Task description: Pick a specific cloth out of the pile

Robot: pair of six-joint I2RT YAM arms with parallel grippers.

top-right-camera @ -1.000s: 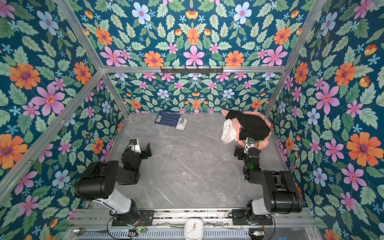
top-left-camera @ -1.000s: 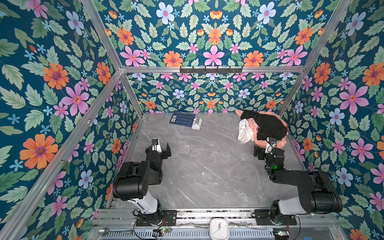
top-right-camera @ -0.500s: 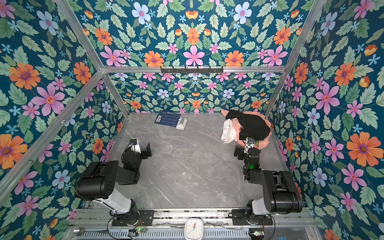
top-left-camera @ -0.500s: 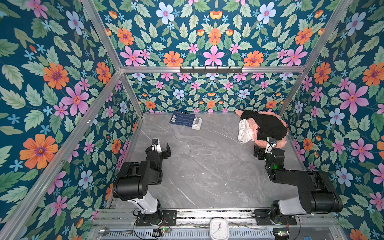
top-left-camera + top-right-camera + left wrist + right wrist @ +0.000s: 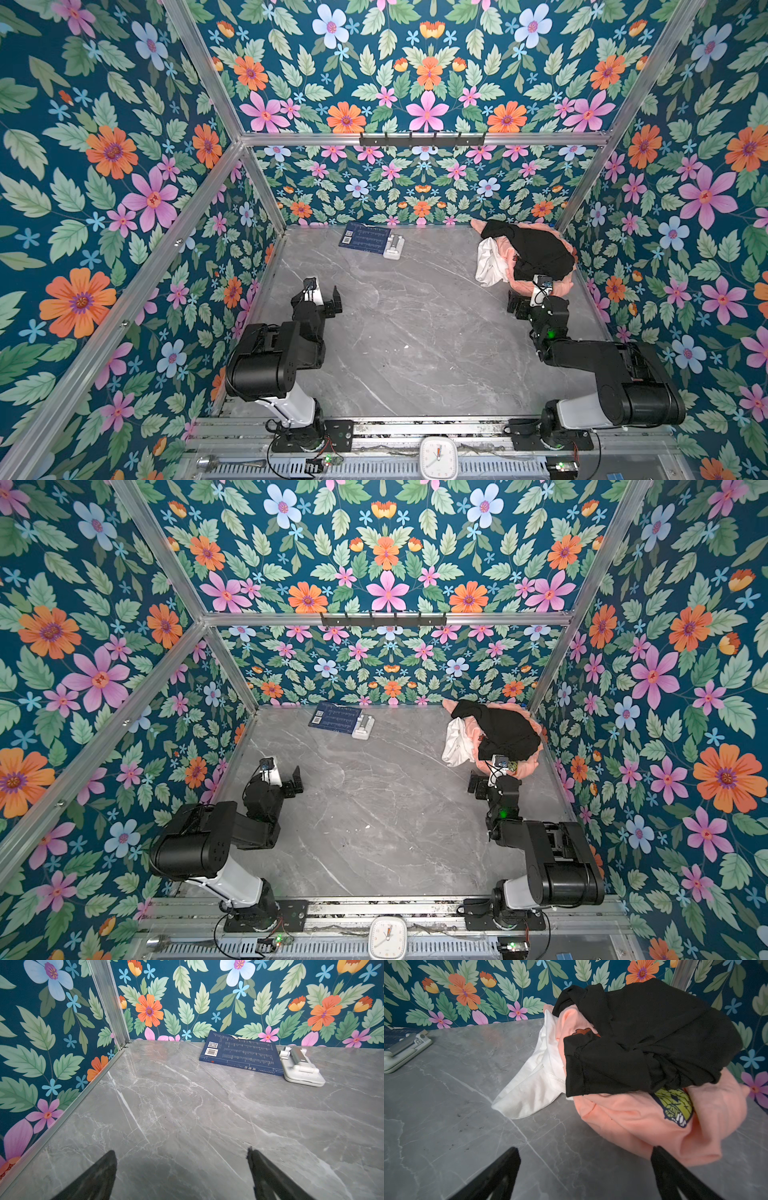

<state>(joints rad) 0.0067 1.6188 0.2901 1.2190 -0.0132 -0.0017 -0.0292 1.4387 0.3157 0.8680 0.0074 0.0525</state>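
Left gripper (image 5: 181, 1154) spread over grey marble table (image 5: 187, 1105). Right gripper (image 5: 584, 1152) spread, empty, beside soft garment pile (image 5: 654, 1032). Thin white cloth (image 5: 529, 1088) sticks out, untouched.

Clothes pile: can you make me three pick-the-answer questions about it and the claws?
1. Where is the pile? A) near left corner B) far right corner of the table C) the middle
2. What colour lies on top? A) white B) black C) peach
3. The right claw is: A) open, empty B) shut on cloth C) shut, empty
Answers: B, both top views show it; B, the black garment covers the peach one, the white cloth peeks out beside; A, its fingers stand apart, empty.
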